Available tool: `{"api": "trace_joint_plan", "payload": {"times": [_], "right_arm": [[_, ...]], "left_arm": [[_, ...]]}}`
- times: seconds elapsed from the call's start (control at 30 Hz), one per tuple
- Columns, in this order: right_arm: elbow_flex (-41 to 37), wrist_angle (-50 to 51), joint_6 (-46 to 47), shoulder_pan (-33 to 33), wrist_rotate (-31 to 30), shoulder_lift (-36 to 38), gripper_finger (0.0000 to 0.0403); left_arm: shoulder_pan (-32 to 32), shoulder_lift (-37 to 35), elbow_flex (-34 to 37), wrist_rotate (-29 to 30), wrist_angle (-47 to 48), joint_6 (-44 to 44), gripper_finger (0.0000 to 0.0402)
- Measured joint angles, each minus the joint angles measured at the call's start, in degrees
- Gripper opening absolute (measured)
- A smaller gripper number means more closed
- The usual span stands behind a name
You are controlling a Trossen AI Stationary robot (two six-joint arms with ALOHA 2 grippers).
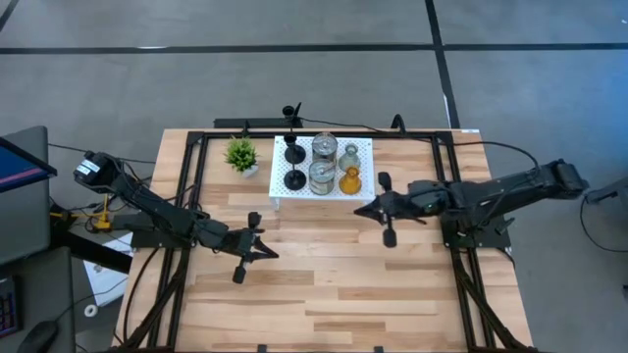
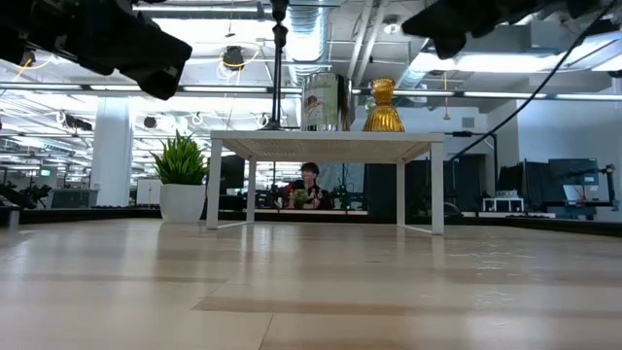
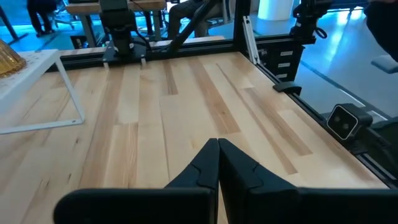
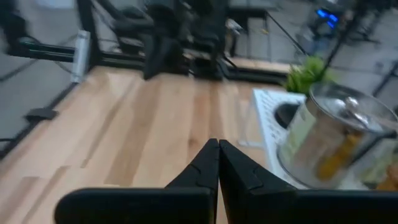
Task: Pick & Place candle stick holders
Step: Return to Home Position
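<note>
Candle stick holders (image 1: 324,165) placed; arms to be homed.
They are grouped on the white perforated stand (image 1: 283,186), far centre of the tabletop (image 1: 324,284); jaws of left arm (image 1: 186,224) and right arm (image 1: 461,194) are closed, empty, and should be retracted clear of the stand.

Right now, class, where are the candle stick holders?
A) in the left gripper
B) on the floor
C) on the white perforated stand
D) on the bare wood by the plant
C: the high view shows the candle stick holders grouped on top of the white stand.
</note>
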State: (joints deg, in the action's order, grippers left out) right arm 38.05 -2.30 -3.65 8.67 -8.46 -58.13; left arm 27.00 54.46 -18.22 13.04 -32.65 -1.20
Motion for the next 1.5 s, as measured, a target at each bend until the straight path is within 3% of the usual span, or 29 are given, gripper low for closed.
{"api": "trace_joint_plan", "payload": {"times": [0.2, 0.87, 1.2, 1.5], "right_arm": [[-4.4, -2.8, 1.7, -1.3, 6.6, 6.9, 0.0000], [-13.8, -6.3, 5.5, -1.2, 5.3, 32.4, 0.0000], [-19.4, -4.9, 11.1, -1.2, 2.0, 43.7, 0.0000], [-20.6, 0.0, 10.8, -1.2, 0.9, 52.3, 0.0000]], "left_arm": [[0.0, 0.0, 0.0, 0.0, 0.0, 0.0, 0.0004], [0.0, 0.0, 0.0, 0.0, 0.1, 0.0, 0.0004], [0.0, 0.0, 0.0, 0.0, 0.3, 0.0, 0.0004], [0.0, 0.0, 0.0, 0.0, 0.3, 0.0, 0.0004]]}}
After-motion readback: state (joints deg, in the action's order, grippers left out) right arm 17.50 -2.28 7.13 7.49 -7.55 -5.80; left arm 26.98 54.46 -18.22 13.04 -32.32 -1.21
